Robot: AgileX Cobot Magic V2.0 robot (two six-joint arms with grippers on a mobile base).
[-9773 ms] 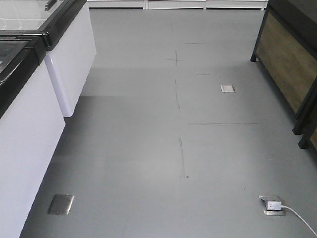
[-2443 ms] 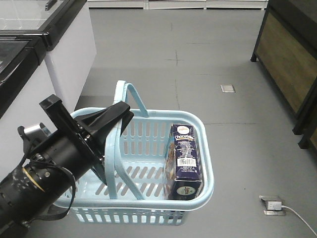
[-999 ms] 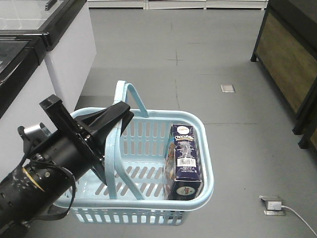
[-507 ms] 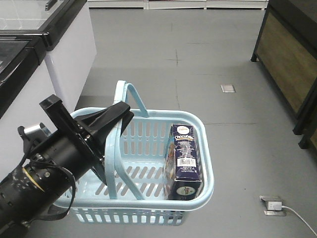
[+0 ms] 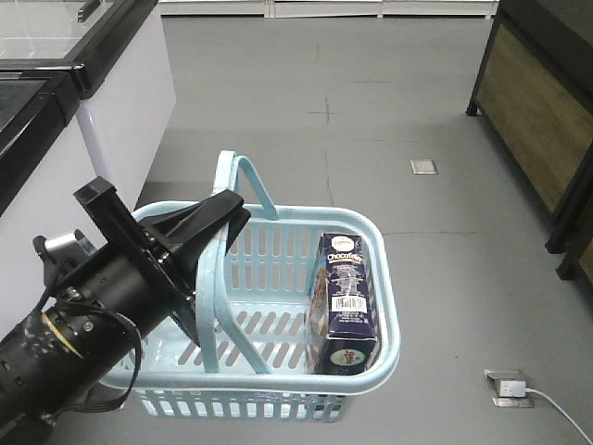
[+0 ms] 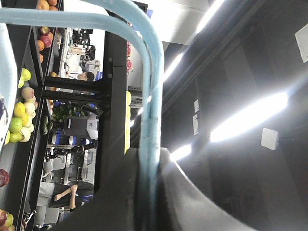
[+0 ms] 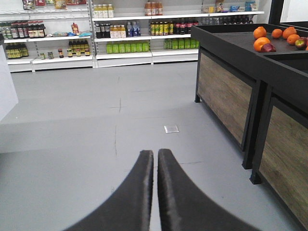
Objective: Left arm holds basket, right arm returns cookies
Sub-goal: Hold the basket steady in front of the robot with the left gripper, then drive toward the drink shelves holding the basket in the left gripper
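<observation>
Navy cookies (image 5: 347,297) carton, showing "Choco…" lettering and a white barcode panel, is standing inside the pale blue basket (image 5: 306,215), at its right end. The left gripper (image 5: 236,211) is clamping the handles (image 5: 215,278).

From the left wrist, its fingers (image 6: 183,211) are pinching a blue hoop.

From the right wrist, the right gripper (image 7: 155,154) is hanging closed and empty over grey floor (image 7: 72,120).

The left arm (image 5: 93,315) runs off the front view's lower-left corner and hides the basket's (image 5: 384,306) left wall. Fine print on the cookies (image 5: 345,297) is illegible. In the left wrist view, the handle (image 6: 154,86) vanishes into the blurred left claw (image 6: 150,163). The bottom edge crops the right claw (image 7: 155,156).
</observation>
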